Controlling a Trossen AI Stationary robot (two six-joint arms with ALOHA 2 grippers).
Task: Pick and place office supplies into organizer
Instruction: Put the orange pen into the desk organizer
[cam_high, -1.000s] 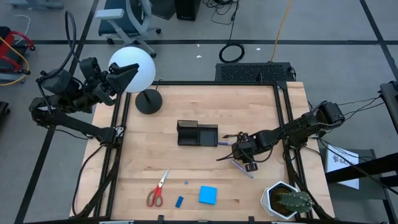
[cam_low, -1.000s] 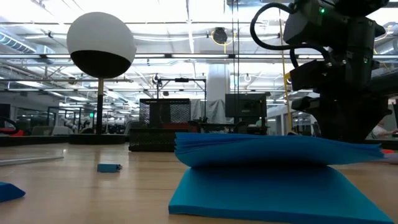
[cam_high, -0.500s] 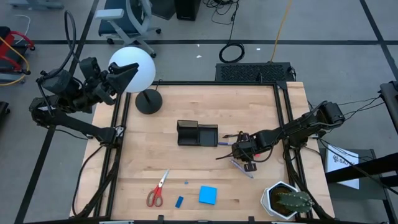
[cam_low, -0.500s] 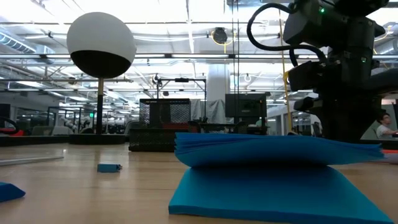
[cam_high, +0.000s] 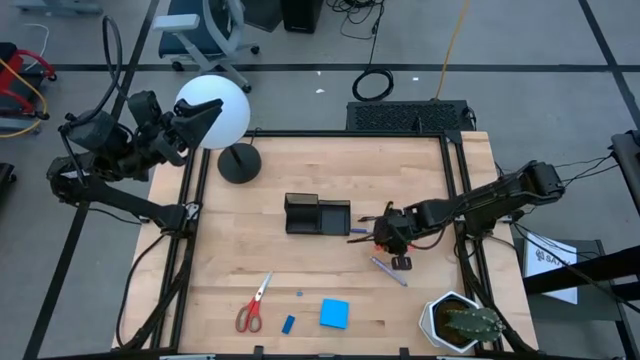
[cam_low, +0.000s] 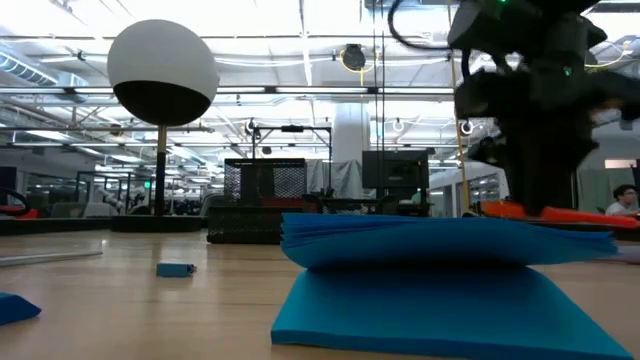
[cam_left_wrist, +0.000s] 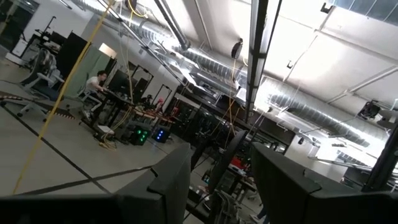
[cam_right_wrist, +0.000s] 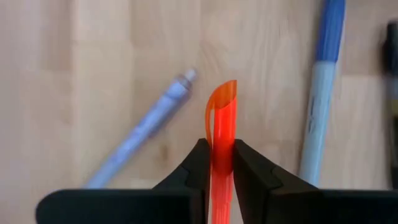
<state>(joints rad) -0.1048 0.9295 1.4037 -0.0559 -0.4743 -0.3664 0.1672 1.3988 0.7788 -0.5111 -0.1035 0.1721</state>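
Right gripper (cam_right_wrist: 217, 163) pinches the orange marker (cam_right_wrist: 220, 127) between its fingers, lifted clear of the table (cam_high: 300, 185). The purple pen (cam_right_wrist: 140, 138) and a blue pen (cam_right_wrist: 320, 87) lie on the wood beneath. In the high view the gripper sits just right of the organizer (cam_high: 317, 216), centre table. Left gripper (cam_high: 205, 118) waits far left by the lamp (cam_high: 213, 110), fingers spread, empty.

Step judged: carrying the marker to the organizer. The grip sits near one end, so the marker should travel slowly, be centred over an open compartment, and be lowered in before release.
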